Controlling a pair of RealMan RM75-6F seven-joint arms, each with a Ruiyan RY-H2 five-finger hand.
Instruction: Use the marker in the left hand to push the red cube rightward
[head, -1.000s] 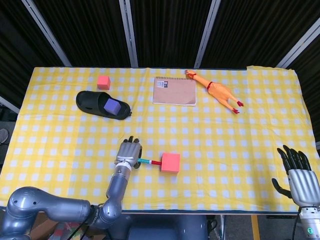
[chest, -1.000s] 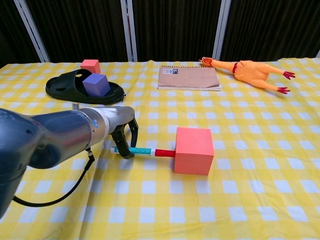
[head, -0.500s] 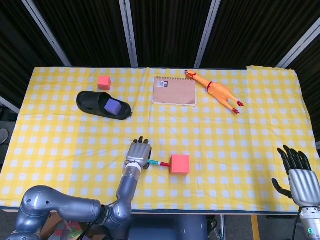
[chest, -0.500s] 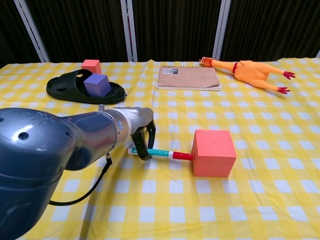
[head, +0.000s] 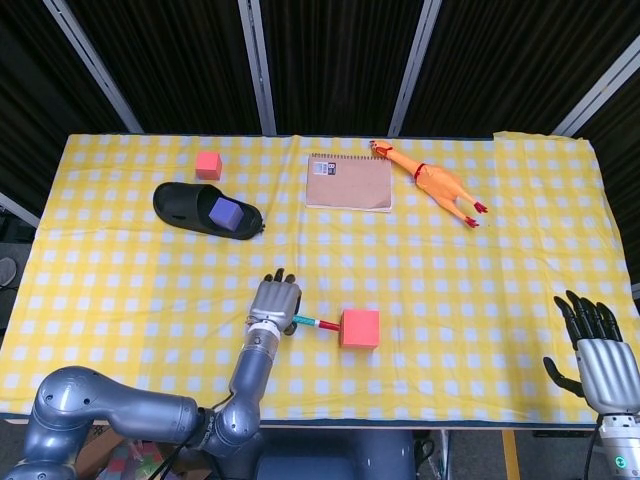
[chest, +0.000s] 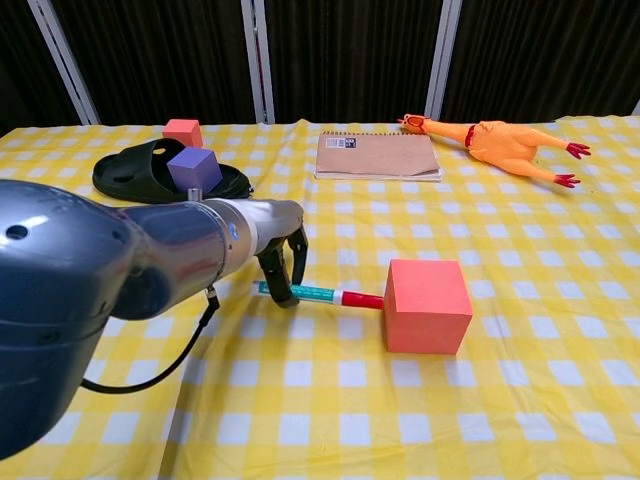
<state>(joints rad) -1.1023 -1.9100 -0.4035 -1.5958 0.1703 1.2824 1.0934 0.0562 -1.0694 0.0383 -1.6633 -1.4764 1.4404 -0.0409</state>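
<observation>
Mid-push: marker (chest: 322, 295) gripped in left hand (chest: 283, 262), red tip against red cube (chest: 427, 305). Right hand (head: 600, 352) open, idle. Next, likely: steady rightward pressure.

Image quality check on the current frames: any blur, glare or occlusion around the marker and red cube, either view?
Head view: even light, sharp; marker and red cube are small and the left hand hides part of the marker, with only faint shadows. Chest view: the left arm bulks large and soft in the foreground, covering the lower-left cloth; left hand, marker and cube stay crisp, with no glare. Right hand sits at the head view's edge.
</observation>
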